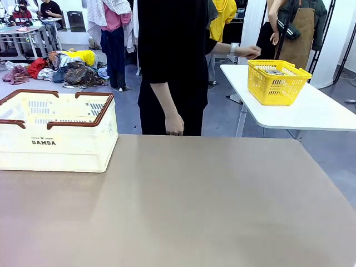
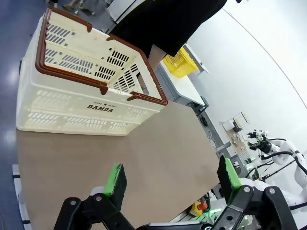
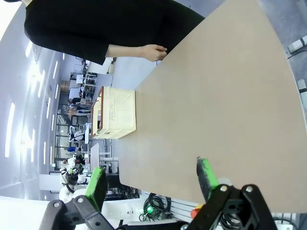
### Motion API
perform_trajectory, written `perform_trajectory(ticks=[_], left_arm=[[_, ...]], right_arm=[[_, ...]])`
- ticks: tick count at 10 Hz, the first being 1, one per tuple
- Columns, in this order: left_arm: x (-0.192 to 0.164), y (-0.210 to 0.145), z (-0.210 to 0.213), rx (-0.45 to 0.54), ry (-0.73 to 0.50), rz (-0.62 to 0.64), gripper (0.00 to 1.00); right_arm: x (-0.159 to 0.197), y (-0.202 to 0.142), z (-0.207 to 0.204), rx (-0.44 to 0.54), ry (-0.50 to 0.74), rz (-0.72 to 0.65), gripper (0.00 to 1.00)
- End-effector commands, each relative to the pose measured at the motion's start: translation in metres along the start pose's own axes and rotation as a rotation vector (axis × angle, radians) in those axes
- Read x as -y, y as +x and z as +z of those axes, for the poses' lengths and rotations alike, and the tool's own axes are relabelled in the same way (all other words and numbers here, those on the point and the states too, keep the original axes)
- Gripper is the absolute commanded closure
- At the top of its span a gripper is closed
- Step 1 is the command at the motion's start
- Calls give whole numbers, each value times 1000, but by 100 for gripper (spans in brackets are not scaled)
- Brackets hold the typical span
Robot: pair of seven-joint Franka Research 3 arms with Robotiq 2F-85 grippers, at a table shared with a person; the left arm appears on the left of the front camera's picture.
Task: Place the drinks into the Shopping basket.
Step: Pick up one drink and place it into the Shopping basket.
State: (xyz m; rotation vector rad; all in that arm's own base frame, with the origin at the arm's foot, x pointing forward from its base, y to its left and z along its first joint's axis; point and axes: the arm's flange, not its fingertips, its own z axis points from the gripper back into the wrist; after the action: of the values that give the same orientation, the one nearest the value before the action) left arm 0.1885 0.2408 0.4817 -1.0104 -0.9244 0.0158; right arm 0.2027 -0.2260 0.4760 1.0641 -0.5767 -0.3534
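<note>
The Shopping basket (image 1: 55, 139) sits at the far left corner of the brown table (image 1: 211, 206); a white table (image 1: 325, 114) stands beyond. The left gripper (image 2: 172, 178) and the right gripper (image 3: 152, 178) gape, empty.

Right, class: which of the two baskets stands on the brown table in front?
The large cream-white crate marked DAMDA, with the dark brown rim. The smaller yellow mesh basket sits on the separate white table behind.

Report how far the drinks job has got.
Done: nothing visible; what shows of the basket's inside holds no cans. In hand: the person's hand reaches toward the yellow basket on the side table; the left gripper and right gripper hang open and empty above the brown table. Left: all the cans have yet to go in.
</note>
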Motion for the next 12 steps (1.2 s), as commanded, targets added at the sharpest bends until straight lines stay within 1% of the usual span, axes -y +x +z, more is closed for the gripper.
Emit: perform_trajectory(ticks=[1, 12], left_arm=[[0, 2, 1, 10, -14, -22, 0], [0, 2, 1, 10, -14, -22, 0]], right_arm=[[-2, 1, 2, 4, 15, 21, 0], [-2, 1, 2, 4, 15, 21, 0]])
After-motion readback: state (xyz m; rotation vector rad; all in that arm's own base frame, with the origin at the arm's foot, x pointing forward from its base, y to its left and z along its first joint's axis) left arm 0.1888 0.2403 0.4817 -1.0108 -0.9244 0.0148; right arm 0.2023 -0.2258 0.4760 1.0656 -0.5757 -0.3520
